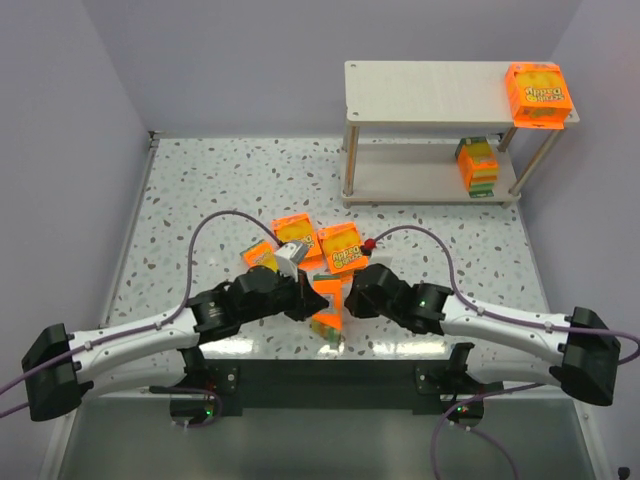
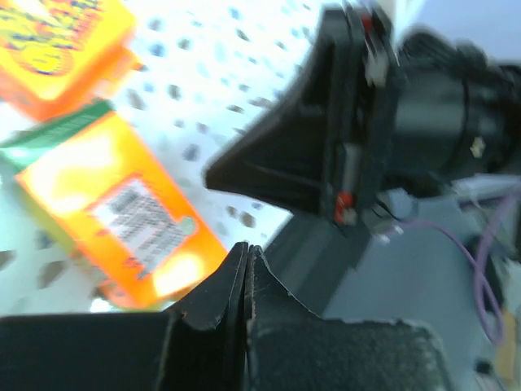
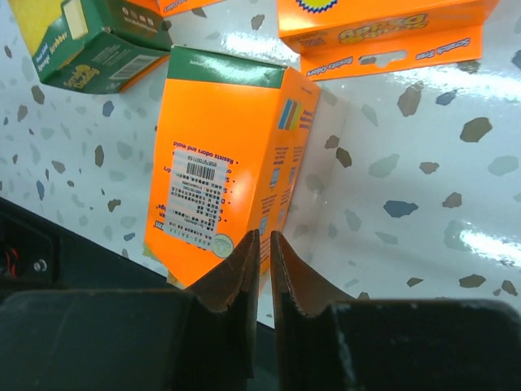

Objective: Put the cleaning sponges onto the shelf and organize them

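Observation:
Several orange cleaning sponges lie bunched at mid-table: one pack sits between my two grippers, others just behind. One pack lies on the shelf's top board at its right end, and another stands on the lower board. My left gripper is shut on nothing, beside a label-up pack. The right gripper stands open by a narrow gap with nothing in it, its tips just short of the label-up pack.
The table's dark front edge runs right below the near pack. A pack showing its green side lies at the upper left of the right wrist view, another orange one beyond. Purple cables arc over both arms. Walls enclose the table.

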